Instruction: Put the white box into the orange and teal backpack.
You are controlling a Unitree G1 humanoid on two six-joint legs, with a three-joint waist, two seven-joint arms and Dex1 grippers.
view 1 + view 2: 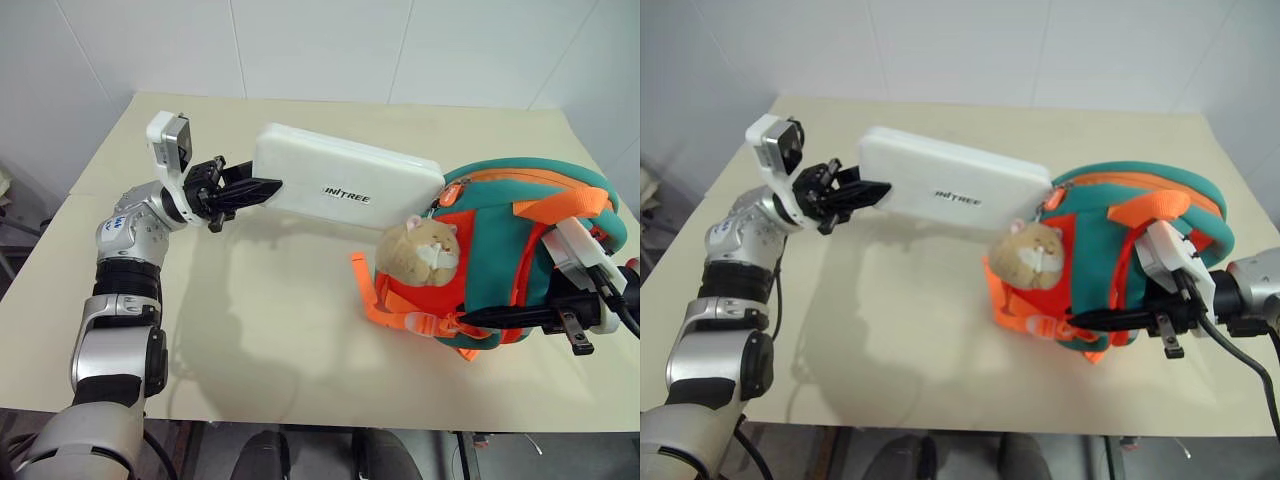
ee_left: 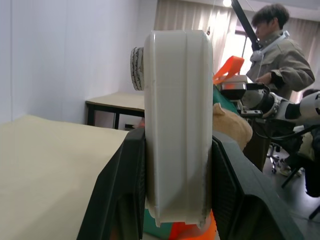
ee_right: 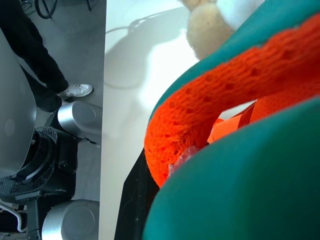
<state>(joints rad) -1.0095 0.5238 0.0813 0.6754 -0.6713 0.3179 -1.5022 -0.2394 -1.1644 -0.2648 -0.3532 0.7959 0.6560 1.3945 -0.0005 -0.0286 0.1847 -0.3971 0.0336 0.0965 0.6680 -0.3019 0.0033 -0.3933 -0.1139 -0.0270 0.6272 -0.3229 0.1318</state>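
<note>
Above the pale table (image 1: 300,330), the left gripper (image 1: 262,187) pinches the white box (image 1: 345,180) by one short end and holds it out level, its far corner right at the mouth of the orange and teal backpack (image 1: 520,255). The box looks stiff and smooth, likely light for its size, but gripped this far out it could tilt or slide between the black fingers (image 2: 235,195), so the hold wants to be firm and square across the thickness. On the table's right side the right gripper (image 1: 478,318) is pressed together on the backpack's fabric beside an orange strap (image 3: 210,100). The bag is soft and will sag, so its opening needs holding wide.
</note>
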